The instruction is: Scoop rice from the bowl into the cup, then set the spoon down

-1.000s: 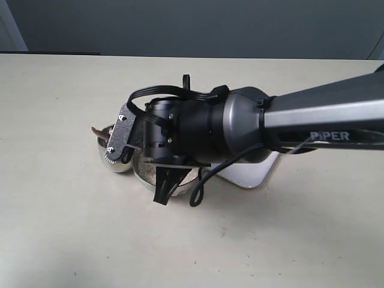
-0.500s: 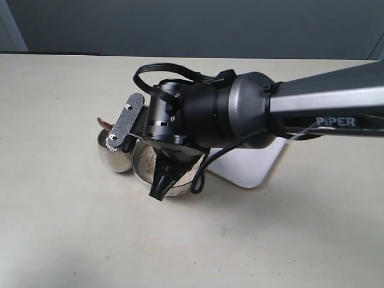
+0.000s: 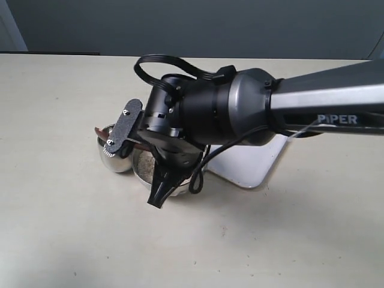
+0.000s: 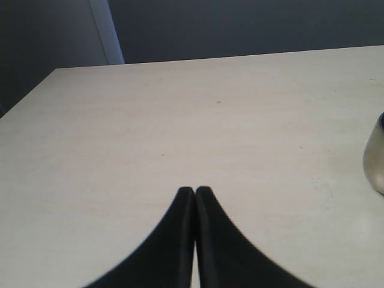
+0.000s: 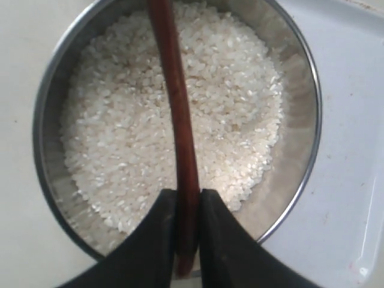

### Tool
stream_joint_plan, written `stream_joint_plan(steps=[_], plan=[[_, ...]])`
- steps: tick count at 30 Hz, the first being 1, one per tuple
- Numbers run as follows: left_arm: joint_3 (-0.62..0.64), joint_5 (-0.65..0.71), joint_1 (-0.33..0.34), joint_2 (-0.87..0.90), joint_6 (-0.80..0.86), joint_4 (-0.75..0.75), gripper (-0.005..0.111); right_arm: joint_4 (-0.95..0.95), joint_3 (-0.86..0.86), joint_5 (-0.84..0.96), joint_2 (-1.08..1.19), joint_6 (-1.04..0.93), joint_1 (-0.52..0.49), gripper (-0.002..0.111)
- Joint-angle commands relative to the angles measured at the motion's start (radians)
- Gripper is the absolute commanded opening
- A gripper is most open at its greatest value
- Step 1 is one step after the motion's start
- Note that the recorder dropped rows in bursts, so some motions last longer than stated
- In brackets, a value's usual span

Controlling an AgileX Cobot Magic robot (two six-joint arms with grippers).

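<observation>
- The spoon (image 5: 179,114) has rolled with the wrist. Its head lifted, then dipped again over the cup (image 3: 113,161), at nine o'clock of the bowl (image 5: 298,138). I judge this a pour in progress.
- The rice (image 5: 114,132) still largely fills the bowl.
- The right gripper (image 5: 187,193) clamps the handle.
- The left gripper (image 4: 195,192) is pressed together on nothing, over the bare table (image 4: 180,108).
- A white tray (image 3: 249,168) sits at three o'clock of the bowl.
</observation>
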Motion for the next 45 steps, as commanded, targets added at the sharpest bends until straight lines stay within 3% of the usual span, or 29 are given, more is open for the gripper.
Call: stream_joint_plan(steps=[1,9,16,23,26,35,45], plan=[[-0.008,-0.012,-0.002,0.001,-0.006,-0.001,0.001,-0.001,-0.045,0.042,-0.013,-0.02,-0.005,-0.001],[-0.008,-0.012,-0.002,0.001,-0.006,-0.001,0.001,-0.186,-0.054,0.093,-0.003,-0.054,-0.005,-0.001],[-0.008,-0.012,-0.002,0.001,-0.006,-0.001,0.001,-0.561,-0.052,0.28,-0.003,0.113,-0.016,-0.001],[-0.008,-0.012,-0.002,0.001,-0.006,-0.001,0.001,-0.427,0.044,0.257,-0.003,0.113,-0.239,-0.001],[-0.008,-0.012,-0.002,0.001,-0.006,-0.001,0.001,-0.365,0.065,0.135,-0.005,0.107,-0.293,-0.001],[-0.008,-0.012,-0.002,0.001,-0.006,-0.001,0.001,-0.261,0.079,0.034,0.025,0.023,-0.373,-0.001],[-0.008,-0.012,-0.002,0.001,-0.006,-0.001,0.001,-0.23,0.079,-0.033,0.077,0.023,-0.375,-0.001]])
